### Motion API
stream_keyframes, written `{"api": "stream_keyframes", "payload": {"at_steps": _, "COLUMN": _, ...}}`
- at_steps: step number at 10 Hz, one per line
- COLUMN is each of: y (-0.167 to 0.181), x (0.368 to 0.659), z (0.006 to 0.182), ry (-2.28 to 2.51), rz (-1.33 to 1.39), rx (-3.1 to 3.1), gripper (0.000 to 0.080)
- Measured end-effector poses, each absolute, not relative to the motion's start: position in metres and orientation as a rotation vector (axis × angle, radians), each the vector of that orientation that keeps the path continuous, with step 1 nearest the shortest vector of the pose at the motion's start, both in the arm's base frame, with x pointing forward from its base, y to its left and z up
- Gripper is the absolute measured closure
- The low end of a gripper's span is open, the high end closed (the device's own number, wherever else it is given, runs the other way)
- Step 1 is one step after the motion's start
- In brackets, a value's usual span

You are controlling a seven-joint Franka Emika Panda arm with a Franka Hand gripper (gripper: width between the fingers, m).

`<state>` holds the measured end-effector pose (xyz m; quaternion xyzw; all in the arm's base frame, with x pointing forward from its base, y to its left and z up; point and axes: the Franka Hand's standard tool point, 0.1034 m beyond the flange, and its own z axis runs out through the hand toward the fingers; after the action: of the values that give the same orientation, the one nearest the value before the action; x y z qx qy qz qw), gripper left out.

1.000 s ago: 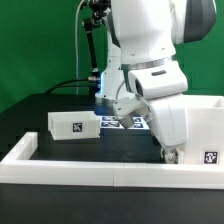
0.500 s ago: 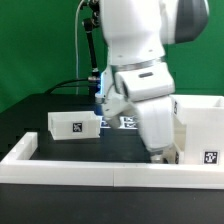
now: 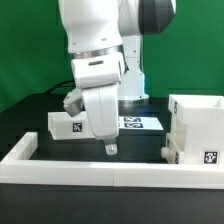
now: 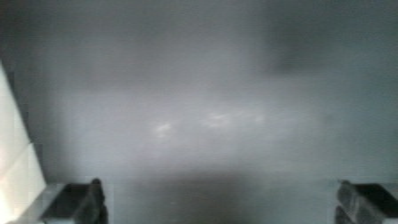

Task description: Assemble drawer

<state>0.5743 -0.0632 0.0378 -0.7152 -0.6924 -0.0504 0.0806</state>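
1 tray [image 3: 196, 153] in housing [image 3: 198, 118]; other tray [image 3: 62, 124] apart.

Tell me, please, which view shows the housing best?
The exterior view: the housing stands at its right, cut by the frame edge. The wrist view shows none of it, only blurred dark table, a white rail and the gripper's fingers.

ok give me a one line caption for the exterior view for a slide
Open gripper hangs empty over the black table, small tray at the view's left, box housing at its right.
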Motion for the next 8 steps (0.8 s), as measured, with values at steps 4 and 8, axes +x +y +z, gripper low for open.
{"api": "stream_keyframes", "payload": {"at_steps": 4, "y": -0.086, "x": 0.538, "z": 0.065, "ry": -2.037, "rz": -0.141, "rx": -2.233, "gripper": 0.0151}}
{"api": "stream_keyframes", "payload": {"at_steps": 8, "y": -0.089, "x": 0.533, "z": 0.068, "ry": -1.873, "rz": -0.124, "rx": -2.364, "gripper": 0.0151}}
